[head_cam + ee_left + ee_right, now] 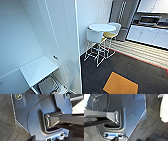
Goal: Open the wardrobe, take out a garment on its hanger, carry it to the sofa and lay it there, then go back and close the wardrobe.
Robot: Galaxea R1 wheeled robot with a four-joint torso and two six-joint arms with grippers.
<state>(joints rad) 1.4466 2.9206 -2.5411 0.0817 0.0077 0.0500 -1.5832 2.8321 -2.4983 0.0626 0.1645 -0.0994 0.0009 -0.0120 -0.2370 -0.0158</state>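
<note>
A tall white cabinet (50, 37), which I take for the wardrobe, stands very close and covers the left half of the head view. Its smooth panels run up out of sight, and a small dark fitting (55, 57) sits on one panel. Its near vertical edge (77, 50) cuts down the middle of that view. Whatever hangs inside is out of view. In both wrist views the robot's grey plate hangs over dark carpet (7, 125), with only a dark tip at the frame's edge.
A round white table (102, 27) with white and yellow stools (95, 36) stands to the right of the cabinet. Kitchen counters (150, 33) line the back right. An orange carpet square (120, 83) lies on the dark floor. A white shape (164, 107) shows beside the right wrist.
</note>
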